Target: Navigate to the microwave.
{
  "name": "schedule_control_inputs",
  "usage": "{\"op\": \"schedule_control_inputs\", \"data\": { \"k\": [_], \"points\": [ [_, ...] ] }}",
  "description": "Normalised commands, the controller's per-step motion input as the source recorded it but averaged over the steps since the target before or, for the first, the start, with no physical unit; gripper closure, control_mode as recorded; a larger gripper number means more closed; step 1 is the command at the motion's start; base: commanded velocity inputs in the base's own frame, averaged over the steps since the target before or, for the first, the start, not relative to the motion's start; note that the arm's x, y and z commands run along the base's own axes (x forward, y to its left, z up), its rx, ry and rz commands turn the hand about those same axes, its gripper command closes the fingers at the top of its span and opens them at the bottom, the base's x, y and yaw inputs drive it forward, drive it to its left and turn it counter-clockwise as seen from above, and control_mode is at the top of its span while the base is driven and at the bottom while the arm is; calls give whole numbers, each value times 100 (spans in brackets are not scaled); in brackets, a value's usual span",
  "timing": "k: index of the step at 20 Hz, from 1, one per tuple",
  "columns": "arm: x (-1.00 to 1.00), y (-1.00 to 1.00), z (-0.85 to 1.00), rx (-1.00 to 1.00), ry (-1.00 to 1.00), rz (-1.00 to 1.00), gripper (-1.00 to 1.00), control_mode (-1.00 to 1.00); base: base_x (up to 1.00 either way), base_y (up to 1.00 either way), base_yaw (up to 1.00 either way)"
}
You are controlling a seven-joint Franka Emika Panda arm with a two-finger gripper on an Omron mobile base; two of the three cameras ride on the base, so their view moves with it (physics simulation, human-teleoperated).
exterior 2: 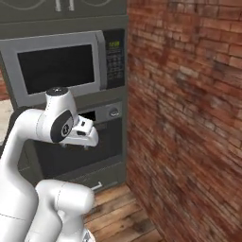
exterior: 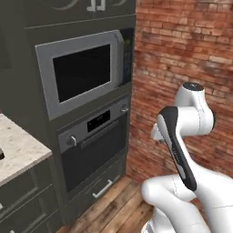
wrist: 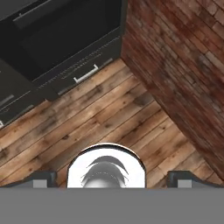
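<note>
Base near the end of its approach. Microwave (exterior: 84, 72) sits built into the dark cabinet column, above the oven (exterior: 93, 145), tight against the brick wall (exterior 2: 189, 118). Arm folded; gripper (wrist: 112, 180) points at the wood floor (wrist: 100, 118), fingertips (wrist: 43, 179) wide apart, holding nothing. Next, as I judge: a short advance, squaring up to the microwave front

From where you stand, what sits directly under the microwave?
Under the microwave sits the built-in oven with two knobs and a bar handle, then a drawer near the wood floor. In the right base view the arm covers much of the oven.
</note>
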Motion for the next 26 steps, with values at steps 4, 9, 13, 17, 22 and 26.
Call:
{"op": "schedule_control_inputs", "data": {
  "k": [4, 9, 13, 17, 22, 26],
  "points": [
    [0, 0, 0, 0, 0, 0, -100, 100, 100, -29, 46],
    [0, 0, 0, 0, 0, 0, -100, 100, 81, -18, 44],
    [0, 0, 0, 0, 0, 0, -100, 100, 90, -16, 41],
    [0, 0, 0, 0, 0, 0, -100, 100, 88, -17, 38],
    [0, 0, 0, 0, 0, 0, -100, 100, 24, -56, 28],
    [0, 0, 0, 0, 0, 0, -100, 100, 0, -67, 18]
  ]
}}
